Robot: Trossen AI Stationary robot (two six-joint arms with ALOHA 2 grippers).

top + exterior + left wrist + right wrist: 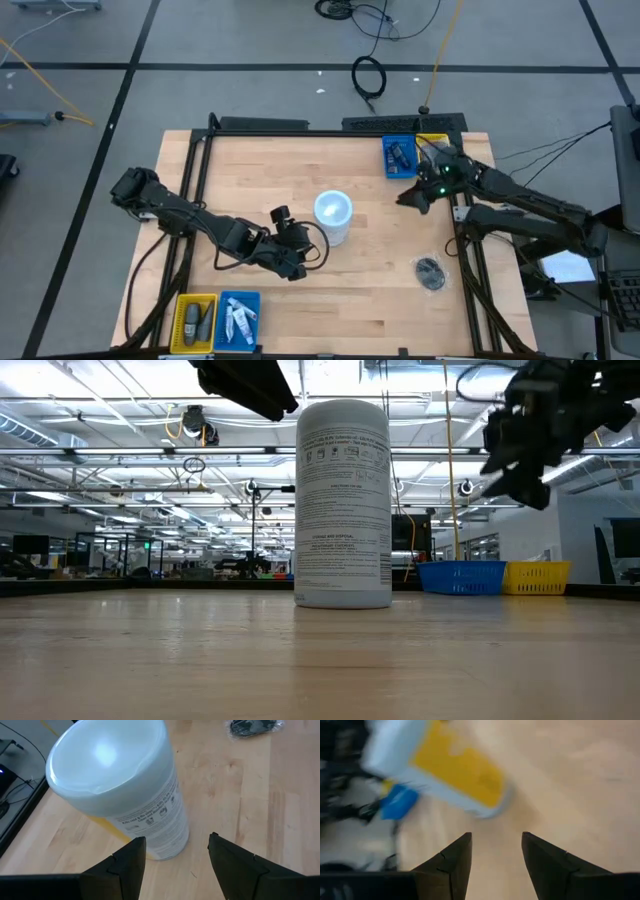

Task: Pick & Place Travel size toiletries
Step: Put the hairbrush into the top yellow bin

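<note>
One white cylinder [333, 215], four trays [238, 320], two arms [190, 213].

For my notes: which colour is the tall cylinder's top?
White; the cylinder's top shows best in the left wrist view.

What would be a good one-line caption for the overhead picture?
Two robot arms hover over a wooden table around a white canister, trays at opposite corners.

Table [330, 290]: pale wood planks, smooth, faint satin sheen.
Wipes canister [333, 216], frame centre: white plastic, glossy lid, printed paper-like label.
Trays [399, 157], upper right: blue and yellow plastic mesh.
Bagged dark discs [431, 272], lower right: glossy clear film wrap.
Gripper fingers [131, 865]: matt black plastic.
</note>
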